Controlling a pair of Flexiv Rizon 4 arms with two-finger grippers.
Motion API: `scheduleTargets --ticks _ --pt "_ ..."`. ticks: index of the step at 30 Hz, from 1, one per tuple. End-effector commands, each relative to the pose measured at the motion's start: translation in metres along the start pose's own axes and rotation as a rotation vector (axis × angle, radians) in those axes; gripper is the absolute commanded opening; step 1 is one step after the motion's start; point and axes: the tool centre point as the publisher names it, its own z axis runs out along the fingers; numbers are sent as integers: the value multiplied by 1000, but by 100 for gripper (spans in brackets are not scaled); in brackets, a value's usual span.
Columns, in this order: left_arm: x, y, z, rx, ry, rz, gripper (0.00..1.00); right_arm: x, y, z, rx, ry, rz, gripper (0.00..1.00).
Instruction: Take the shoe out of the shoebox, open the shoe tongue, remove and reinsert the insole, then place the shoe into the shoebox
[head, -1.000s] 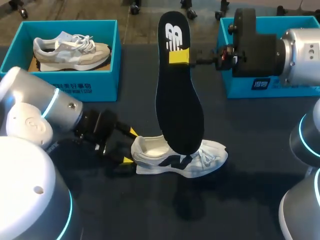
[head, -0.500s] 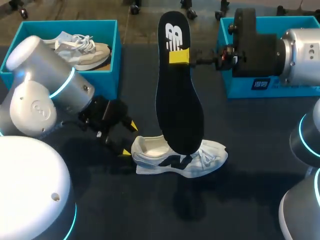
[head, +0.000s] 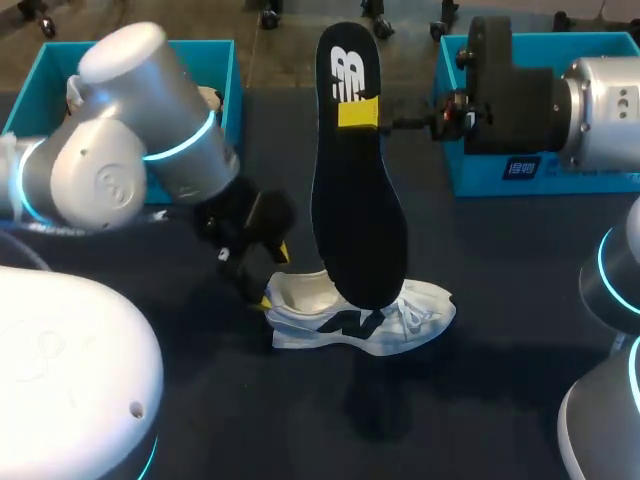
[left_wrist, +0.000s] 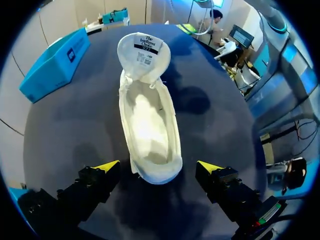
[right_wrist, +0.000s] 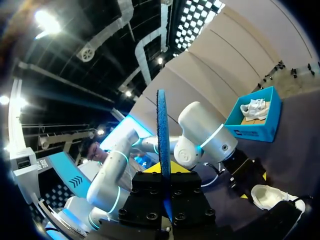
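Lying on the table (head: 500, 300), the shoe (head: 355, 315) shows its tongue folded open. Left gripper (left_wrist: 158, 167) hangs at the heel, fingers spread wide to either side, apart from it. Right gripper (head: 360, 113) pinches the insole (head: 355, 200) upright, lower end over the shoe's opening. Beyond stand two blue boxes: left box (head: 230, 65) holds a second shoe (right_wrist: 255, 107), right box (head: 580, 180) sits behind the right arm.

Left claw (left_wrist: 159, 165) hangs low, angled downward, fingers spread wide; right arm (head: 590, 110) reaches in level, its claw (head: 360, 113) clamped on the insole (head: 355, 210).
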Motion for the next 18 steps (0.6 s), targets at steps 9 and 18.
scheduleTargets --ticks 9,18 --pt "4 -11 -3 -254 -43 -145 100 0 1 5 -1 -3 1 0" --pt "16 -15 3 -290 -22 -140 100 0 1 5 -1 -3 1 0"
